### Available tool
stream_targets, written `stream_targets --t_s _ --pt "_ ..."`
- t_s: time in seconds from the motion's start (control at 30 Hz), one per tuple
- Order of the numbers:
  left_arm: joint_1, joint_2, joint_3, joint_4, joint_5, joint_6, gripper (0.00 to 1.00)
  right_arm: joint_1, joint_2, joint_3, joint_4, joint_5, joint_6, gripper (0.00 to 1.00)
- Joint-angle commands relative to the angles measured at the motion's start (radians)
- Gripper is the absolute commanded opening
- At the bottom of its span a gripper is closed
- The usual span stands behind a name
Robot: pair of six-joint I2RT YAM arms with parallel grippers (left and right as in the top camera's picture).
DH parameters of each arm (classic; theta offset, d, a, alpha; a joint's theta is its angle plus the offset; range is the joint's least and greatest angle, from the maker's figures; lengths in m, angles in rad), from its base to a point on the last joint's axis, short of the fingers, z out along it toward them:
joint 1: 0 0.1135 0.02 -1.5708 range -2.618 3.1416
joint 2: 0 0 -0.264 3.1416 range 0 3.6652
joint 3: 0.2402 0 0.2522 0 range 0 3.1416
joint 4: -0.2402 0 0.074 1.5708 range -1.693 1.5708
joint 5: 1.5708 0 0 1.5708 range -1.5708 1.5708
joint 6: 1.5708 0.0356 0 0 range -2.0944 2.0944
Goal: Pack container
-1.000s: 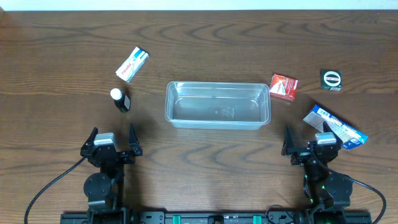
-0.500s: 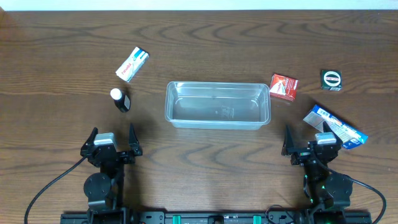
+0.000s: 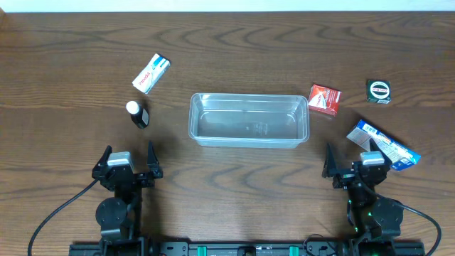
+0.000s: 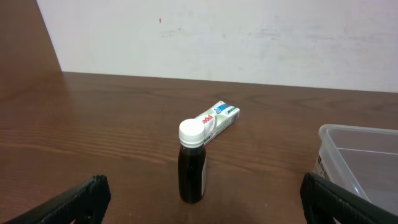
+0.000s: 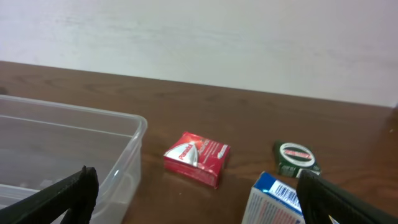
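The clear container [image 3: 248, 120] sits empty at the table's middle; its corner shows in the left wrist view [image 4: 360, 162] and its side in the right wrist view [image 5: 68, 155]. A dark bottle with a white cap [image 3: 137, 114] [image 4: 191, 162] stands upright left of it. A white box [image 3: 151, 73] [image 4: 219, 119] lies beyond the bottle. A red box [image 3: 324, 99] [image 5: 196, 157], a small green-black box [image 3: 379, 91] [image 5: 297, 158] and a blue-white box [image 3: 384, 144] [image 5: 277, 199] lie to the right. My left gripper [image 3: 128, 158] and right gripper [image 3: 354, 158] are open and empty near the front edge.
The wooden table [image 3: 234, 50] ends at a white wall behind. The blue-white box lies well below my right gripper's right finger. Cables run from both arm bases at the front edge.
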Motion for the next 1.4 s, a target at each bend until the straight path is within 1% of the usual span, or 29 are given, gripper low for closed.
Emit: stream_targets --t_s 0.0,0.1,0.17,0.23,0.6,0.73,0.87,0.97,1.03,1.1,1.13,1.23,1.37 --pt "0.005 -0.005 -0.015 -0.039 -0.008 0.003 0.98 -0.006 -0.002 -0.002 0.006 0.053 -0.043 0.99" --pt "0.005 -0.005 -0.015 -0.038 -0.008 0.003 0.98 -0.006 -0.002 -0.002 -0.006 0.069 -0.050 0.99" --pt "0.005 -0.005 -0.015 -0.039 -0.008 0.003 0.98 -0.006 -0.002 -0.002 0.000 0.122 -0.058 0.99" --pt "0.005 -0.005 -0.015 -0.039 -0.008 0.003 0.98 -0.006 -0.002 -0.002 0.032 0.134 -0.058 0.99" --pt "0.005 -0.005 -0.015 -0.038 -0.008 0.003 0.98 -0.006 -0.002 -0.001 0.224 0.037 -0.049 0.99" --pt "0.005 -0.005 -0.015 -0.039 -0.008 0.003 0.98 -0.006 0.002 0.020 0.224 -0.019 -0.045 0.99" --pt "0.005 -0.005 -0.015 -0.038 -0.008 0.003 0.98 -0.006 0.053 0.084 0.189 -0.058 -0.042 0.99" --pt "0.005 -0.005 -0.015 -0.039 -0.008 0.003 0.98 -0.006 0.159 0.192 0.160 -0.060 -0.042 0.99" --pt "0.005 -0.005 -0.015 -0.038 -0.008 0.003 0.98 -0.006 0.261 0.298 0.124 -0.067 -0.042 0.99" --pt "0.005 -0.005 -0.015 -0.038 -0.008 0.003 0.98 -0.006 0.382 0.429 0.050 -0.077 -0.042 0.99" --pt "0.005 -0.005 -0.015 -0.039 -0.008 0.003 0.98 -0.006 0.443 0.497 0.000 -0.079 -0.042 0.99" --pt "0.005 -0.005 -0.015 -0.039 -0.008 0.003 0.98 -0.007 0.681 0.772 -0.243 -0.085 -0.043 0.99" --pt "0.005 -0.005 -0.015 -0.039 -0.008 0.003 0.98 -0.006 0.954 1.092 -0.534 -0.106 -0.069 0.99"
